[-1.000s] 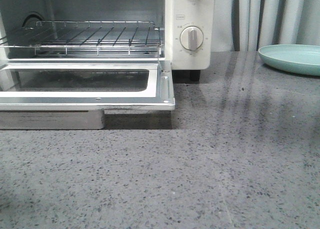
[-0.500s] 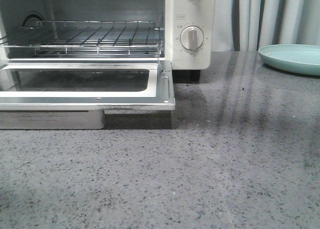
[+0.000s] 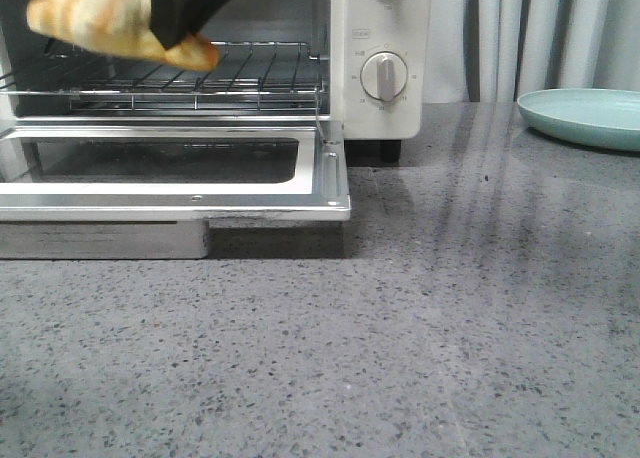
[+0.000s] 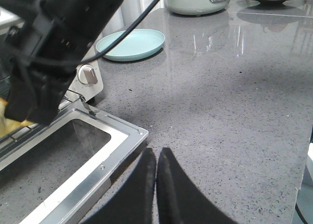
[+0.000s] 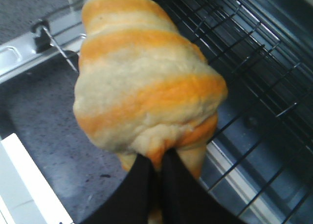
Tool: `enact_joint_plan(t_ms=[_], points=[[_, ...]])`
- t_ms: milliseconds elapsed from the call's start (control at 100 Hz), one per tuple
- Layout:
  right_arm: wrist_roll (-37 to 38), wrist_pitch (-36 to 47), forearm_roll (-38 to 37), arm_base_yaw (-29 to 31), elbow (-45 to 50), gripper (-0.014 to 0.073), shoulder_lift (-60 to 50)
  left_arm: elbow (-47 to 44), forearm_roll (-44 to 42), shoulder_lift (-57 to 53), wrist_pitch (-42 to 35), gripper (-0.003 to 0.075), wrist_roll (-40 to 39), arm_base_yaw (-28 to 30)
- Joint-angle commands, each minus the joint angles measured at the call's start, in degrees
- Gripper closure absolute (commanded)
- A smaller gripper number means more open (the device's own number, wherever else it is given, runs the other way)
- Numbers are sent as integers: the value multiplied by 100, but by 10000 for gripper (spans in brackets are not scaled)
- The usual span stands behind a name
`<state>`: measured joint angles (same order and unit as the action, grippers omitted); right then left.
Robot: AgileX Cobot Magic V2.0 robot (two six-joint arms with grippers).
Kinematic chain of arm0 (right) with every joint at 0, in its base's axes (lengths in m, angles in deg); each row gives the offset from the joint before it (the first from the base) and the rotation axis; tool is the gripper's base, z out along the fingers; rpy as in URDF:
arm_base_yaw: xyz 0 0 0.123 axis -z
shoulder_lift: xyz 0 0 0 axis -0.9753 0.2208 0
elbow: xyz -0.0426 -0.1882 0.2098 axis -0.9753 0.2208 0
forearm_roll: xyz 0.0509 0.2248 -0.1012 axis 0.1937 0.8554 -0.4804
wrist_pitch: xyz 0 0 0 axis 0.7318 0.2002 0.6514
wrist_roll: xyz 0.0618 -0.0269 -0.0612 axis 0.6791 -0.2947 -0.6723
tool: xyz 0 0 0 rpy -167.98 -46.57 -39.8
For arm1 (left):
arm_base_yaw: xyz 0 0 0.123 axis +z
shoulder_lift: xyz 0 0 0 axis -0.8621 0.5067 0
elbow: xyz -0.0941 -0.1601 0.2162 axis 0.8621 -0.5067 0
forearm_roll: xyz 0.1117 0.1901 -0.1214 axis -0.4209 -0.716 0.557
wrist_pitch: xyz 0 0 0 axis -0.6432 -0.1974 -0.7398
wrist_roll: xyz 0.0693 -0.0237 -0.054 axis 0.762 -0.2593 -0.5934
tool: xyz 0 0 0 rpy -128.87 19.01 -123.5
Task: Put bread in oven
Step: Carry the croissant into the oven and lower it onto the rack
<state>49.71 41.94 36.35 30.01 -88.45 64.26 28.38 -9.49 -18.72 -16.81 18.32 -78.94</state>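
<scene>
Orange-striped bread (image 3: 110, 20) sits pinched in the right gripper (image 3: 185, 18), upper left of frame, just above the oven (image 3: 375, 108) rack w/ door down. Left gripper (image 4: 156, 165) fingers pressed together, holding nothing, over the counter (image 3: 450, 308).

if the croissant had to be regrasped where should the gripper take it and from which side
Probably across the thick middle of the croissant, where the right gripper is not; it now pinches one tapered end, so the roll hangs out sideways above the wire rack of the oven. Coming from above, fingers spanning its narrow width, should balance it better than an end grip.
</scene>
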Motion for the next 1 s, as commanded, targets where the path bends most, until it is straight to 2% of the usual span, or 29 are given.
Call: enact_joint_plan(t_ms=[0, 170, 490, 640, 800, 990], points=[[34, 166, -462, -7, -485, 660, -51, 148, 337, 44, -278, 742, 1, -47], [34, 121, -1158, -7, -802, 660, 207, 148, 337, 44, -278, 742, 1, -47], [34, 158, -2472, -7, -801, 660, 410, 148, 337, 44, -278, 742, 1, -47], [78, 340, -2534, -7, -801, 660, 489, 148, 297, 44, -287, 742, 1, -47], [575, 592, -2534, -7, -801, 660, 523, 148, 297, 44, -287, 742, 1, -47], [587, 600, -2534, -7, -801, 635, 523, 148, 297, 44, -276, 742, 1, -47]])
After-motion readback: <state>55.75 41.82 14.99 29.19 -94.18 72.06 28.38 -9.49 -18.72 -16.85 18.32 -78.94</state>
